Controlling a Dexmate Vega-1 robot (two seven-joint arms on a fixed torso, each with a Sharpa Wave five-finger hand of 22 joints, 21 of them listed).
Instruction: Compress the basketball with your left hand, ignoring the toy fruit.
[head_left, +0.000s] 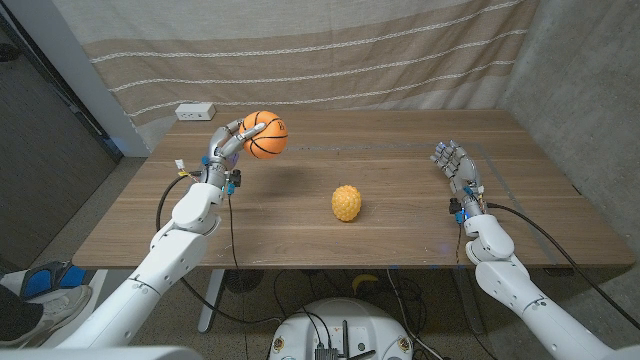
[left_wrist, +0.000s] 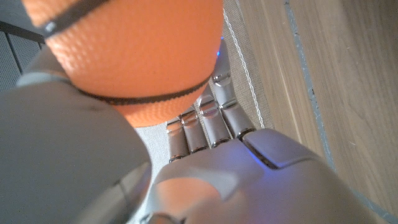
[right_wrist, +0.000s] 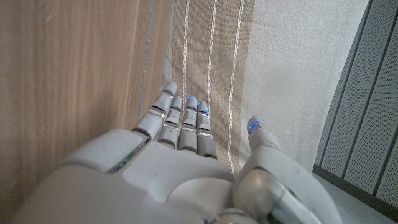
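Note:
A small orange basketball with black seams is lifted above the table's far left part, and its shadow falls on the wood below it. My left hand holds it from the left side. In the left wrist view the basketball sits against that hand, whose fingers curl around it. A yellow bumpy toy fruit lies at the table's middle, apart from both hands. My right hand is at the right side of the table, fingers spread and empty; the right wrist view shows the same hand.
A white power strip lies at the far left corner of the wooden table. A striped curtain hangs behind the table. A shoe is on the floor at the left.

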